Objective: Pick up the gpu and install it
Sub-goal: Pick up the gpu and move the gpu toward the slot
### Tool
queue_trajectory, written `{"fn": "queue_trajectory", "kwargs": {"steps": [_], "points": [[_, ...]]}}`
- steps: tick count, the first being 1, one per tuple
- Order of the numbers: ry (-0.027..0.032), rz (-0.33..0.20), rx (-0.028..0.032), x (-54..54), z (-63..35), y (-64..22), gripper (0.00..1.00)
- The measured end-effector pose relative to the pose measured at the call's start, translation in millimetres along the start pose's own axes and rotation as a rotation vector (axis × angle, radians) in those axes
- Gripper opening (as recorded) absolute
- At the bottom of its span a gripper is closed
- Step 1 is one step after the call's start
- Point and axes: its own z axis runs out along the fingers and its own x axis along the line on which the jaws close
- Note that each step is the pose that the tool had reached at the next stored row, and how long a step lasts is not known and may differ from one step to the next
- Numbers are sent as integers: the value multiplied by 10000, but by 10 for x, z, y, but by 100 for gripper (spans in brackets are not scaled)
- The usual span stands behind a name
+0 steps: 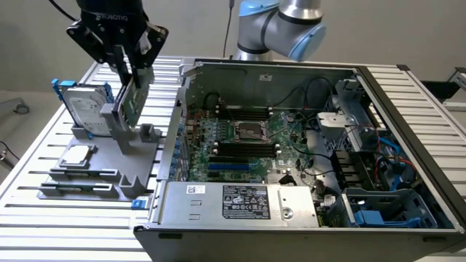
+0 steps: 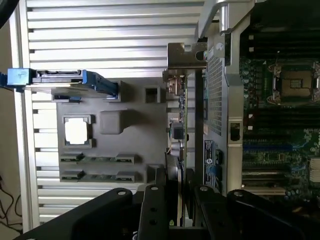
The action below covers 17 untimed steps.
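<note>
Up by the black gripper [image 1: 133,73], the gpu [image 1: 130,106] is green board with a black shroud. The hard drive [image 1: 82,106] is silver in a bright blue frame, and the holder [image 1: 87,185] is plain grey. The table [image 1: 43,224] is striped in pale silver slats, the motherboard [image 1: 244,147] is deep green with black and blue slots, and the arm [image 1: 291,27] is light blue and silver

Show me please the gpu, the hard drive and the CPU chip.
gpu [image 1: 133,105]: exterior view, green board face.
hard drive [image 1: 82,105]: exterior view, silver labelled face.
CPU chip [image 1: 76,156]: exterior view, silver lid.
</note>
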Motion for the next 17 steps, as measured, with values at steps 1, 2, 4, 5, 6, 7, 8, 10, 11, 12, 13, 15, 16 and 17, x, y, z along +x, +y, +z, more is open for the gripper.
{"fn": "queue_trajectory", "kwargs": {"steps": [1,2,4,5,6,7,8,10,11,12,13,15,16,17], "points": [[2,1,-3,-43,-39,-3,26],[7,0,-3,-88,-73,-5,26],[15,0,-3,-178,-123,-10,26],[18,1,-4,-222,-139,-13,26],[23,0,-3,-267,-148,-16,26],[25,0,-2,-316,-153,-21,26],[26,1,-2,-361,-156,-25,26],[27,1,-3,-450,-159,-32,26],[27,0,-3,-496,-161,-36,26],[27,0,-2,-541,-163,-39,26],[27,1,-3,-586,-164,-41,26],[27,0,-2,-680,-165,-43,26],[26,0,-4,-725,-163,-43,26],[27,1,-3,-770,-160,-42,26]]}}
